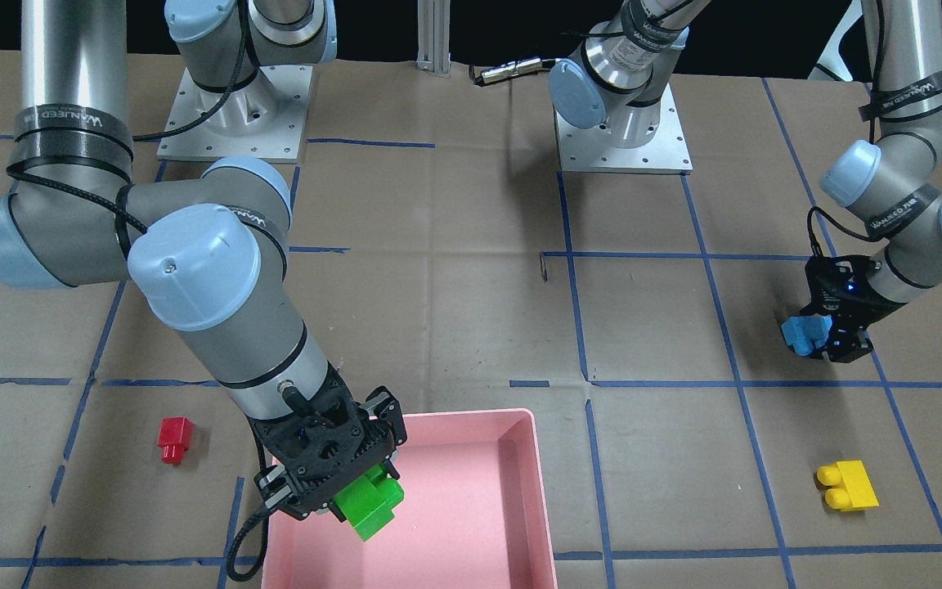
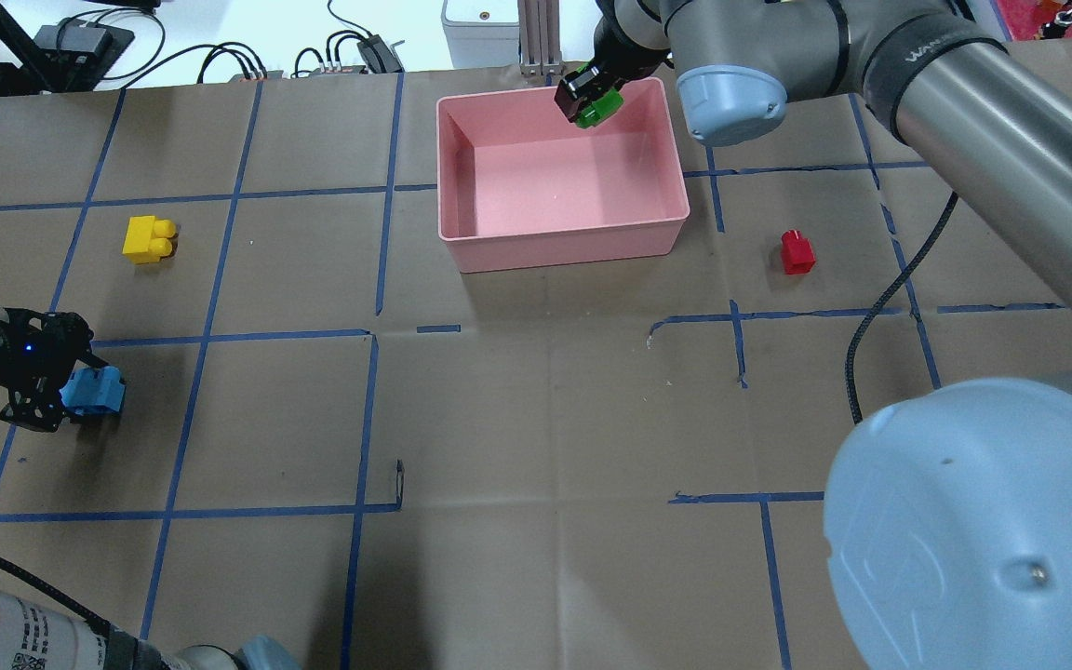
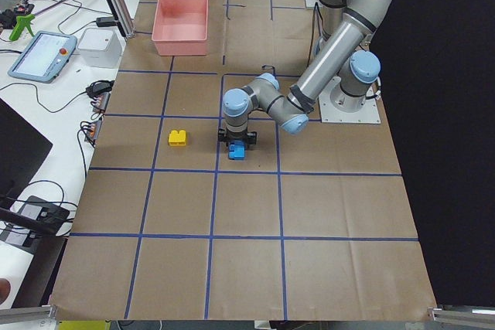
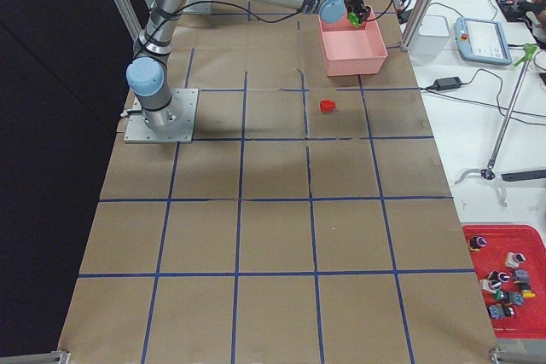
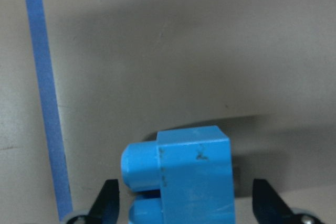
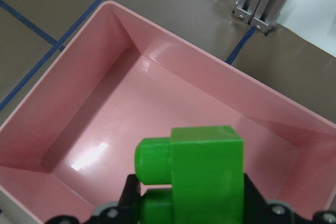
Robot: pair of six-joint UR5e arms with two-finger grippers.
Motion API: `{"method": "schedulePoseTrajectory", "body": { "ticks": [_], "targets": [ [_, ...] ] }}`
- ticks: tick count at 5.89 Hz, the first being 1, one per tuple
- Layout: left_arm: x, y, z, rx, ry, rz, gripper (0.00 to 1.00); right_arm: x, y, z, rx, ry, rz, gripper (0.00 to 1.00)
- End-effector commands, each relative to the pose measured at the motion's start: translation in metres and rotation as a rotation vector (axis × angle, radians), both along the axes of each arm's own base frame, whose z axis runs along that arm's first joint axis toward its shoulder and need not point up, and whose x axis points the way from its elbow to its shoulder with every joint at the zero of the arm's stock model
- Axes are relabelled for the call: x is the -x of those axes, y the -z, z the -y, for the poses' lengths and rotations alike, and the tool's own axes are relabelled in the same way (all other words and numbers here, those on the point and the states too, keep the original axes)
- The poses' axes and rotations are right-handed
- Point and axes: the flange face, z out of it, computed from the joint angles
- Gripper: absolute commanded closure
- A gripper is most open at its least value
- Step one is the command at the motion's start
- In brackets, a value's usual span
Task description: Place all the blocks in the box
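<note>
I think they are light, hard and smooth: the right end effector (image 1: 361, 491) squeezes the green brick (image 1: 373, 503) by its studs and base above the box (image 1: 479, 507), and the left end effector (image 5: 185, 205) stands wide around the blue brick (image 5: 191, 177).

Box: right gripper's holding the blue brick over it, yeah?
One thing is wrong: the brick is green, not blue. The right gripper is holding the green brick over the box, as the front-facing view shows.
</note>
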Motion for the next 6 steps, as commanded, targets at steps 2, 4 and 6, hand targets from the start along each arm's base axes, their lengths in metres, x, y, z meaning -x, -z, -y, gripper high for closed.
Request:
{"method": "schedulePoseTrajectory", "body": {
  "ticks": [2, 4, 6],
  "targets": [
    [-0.001, -0.006, 0.002, 0.008, -0.004, 0.012, 0.58, -0.003, 0.002, 0.004, 0.002, 0.002, -0.001, 0.0],
    [-0.008, -0.047, 0.008, 0.053, -0.07, 0.073, 0.76, 0.036, -0.025, -0.004, -0.019, 0.058, -0.043, 0.0],
    [-0.006, -0.137, 0.007, 0.065, -0.267, 0.081, 0.78, 0.172, -0.039, 0.002, -0.058, 0.312, -0.262, 0.01]
  ]
}}
